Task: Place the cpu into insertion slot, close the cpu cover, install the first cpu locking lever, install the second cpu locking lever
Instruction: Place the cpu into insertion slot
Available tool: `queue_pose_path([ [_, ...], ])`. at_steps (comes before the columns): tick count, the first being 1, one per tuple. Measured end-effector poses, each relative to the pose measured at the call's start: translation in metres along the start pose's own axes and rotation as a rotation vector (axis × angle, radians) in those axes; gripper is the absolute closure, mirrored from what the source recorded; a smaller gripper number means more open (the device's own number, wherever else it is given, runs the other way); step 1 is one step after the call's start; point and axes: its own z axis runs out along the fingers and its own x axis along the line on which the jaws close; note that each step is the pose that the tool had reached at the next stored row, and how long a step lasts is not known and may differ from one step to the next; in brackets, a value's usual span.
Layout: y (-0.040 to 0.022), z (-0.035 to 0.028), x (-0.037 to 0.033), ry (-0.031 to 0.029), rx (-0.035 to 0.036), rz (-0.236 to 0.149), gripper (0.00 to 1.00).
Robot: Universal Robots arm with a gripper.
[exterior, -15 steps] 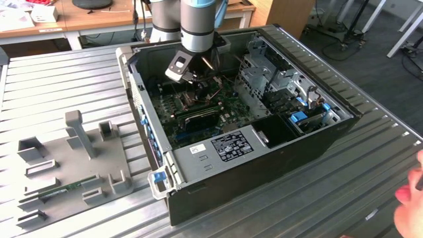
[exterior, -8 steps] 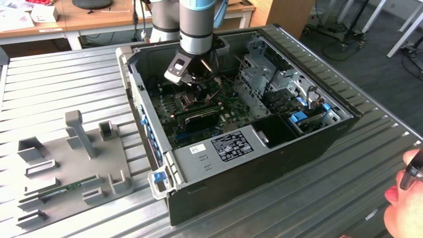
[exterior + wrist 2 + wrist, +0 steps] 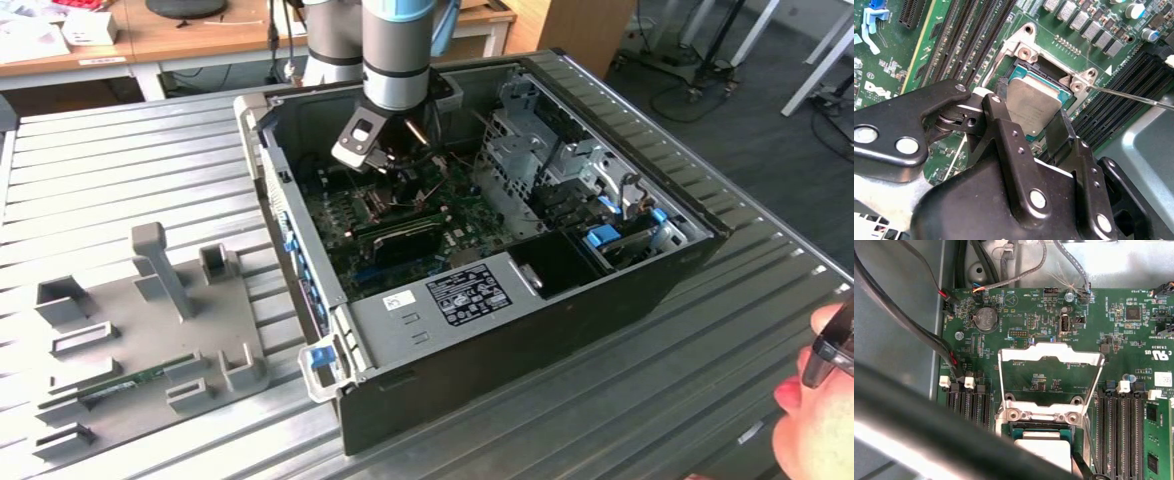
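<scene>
You have the exterior view high and far off, looking down into the open computer case (image 3: 534, 350) on the table (image 3: 134, 180). Both wrist views look from close by at the motherboard (image 3: 889, 70) (image 3: 1134, 335); they share the cpu (image 3: 1035, 100) (image 3: 1046, 449) at the insertion slot (image 3: 1029, 67) (image 3: 1019, 429).

Dull, smooth metal — cpu (image 3: 1033, 101)

Grey cpu (image 3: 1033, 100) at the dark insertion slot (image 3: 1040, 71); silver cpu cover (image 3: 1051, 354) stands open.
</scene>
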Motion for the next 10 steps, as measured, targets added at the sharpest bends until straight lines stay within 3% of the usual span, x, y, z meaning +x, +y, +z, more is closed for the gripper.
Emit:
queue_pose_path([
  [10,0.0,-0.002,0.0,-0.0016,0.0001,0.006,0.46],
])
